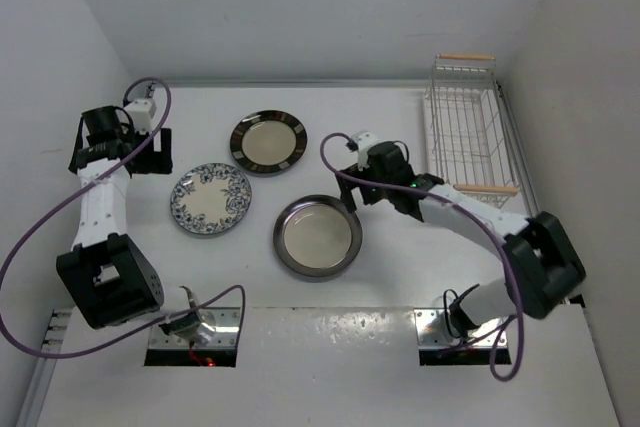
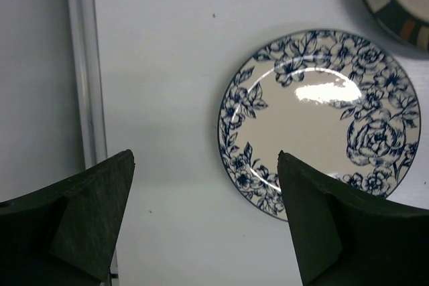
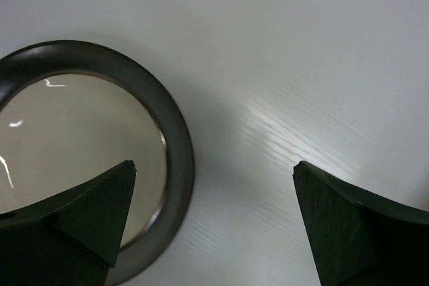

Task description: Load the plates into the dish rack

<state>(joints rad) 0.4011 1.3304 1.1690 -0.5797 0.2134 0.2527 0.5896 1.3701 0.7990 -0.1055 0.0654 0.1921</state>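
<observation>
Plates (image 1: 318, 236) on table (image 1: 400, 282) ctr-left — dish rack (image 1: 466, 127) far rt.

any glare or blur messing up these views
Left wrist: a bright glare patch sits on the floral plate near its centre, though the pattern around it reads sharp. Right wrist: thin glints on the grey-rimmed plate, a streaky sheen on the table, and a soft shadow beside the rim. Top external: even light, no blown-out spots.
</observation>
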